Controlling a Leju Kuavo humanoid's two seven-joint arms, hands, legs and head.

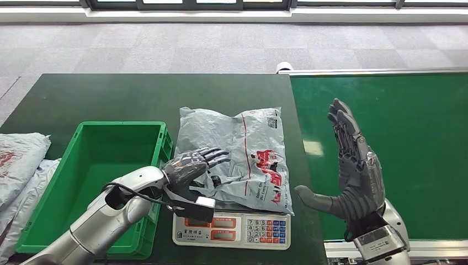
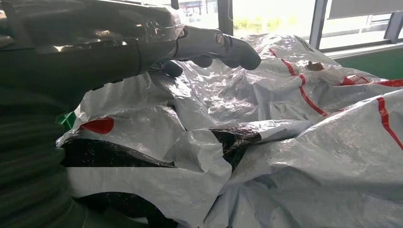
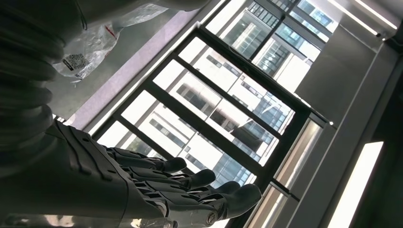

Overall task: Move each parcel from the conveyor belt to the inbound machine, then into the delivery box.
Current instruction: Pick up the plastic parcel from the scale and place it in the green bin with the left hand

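Getting a firm hold comes first: the left robot hand [image 1: 193, 165] rests with fingers spread on the near left corner of the parcel [image 1: 243, 152], gripping nothing so far. The parcel lies on the scale [image 1: 232, 229] at lower centre of the frame. I judge it should pinch the loose plastic, then lift toward the green box [image 1: 105, 176] just left. The right robot hand [image 1: 356, 171] stands open, upright, over the belt [image 1: 414, 138] at right.
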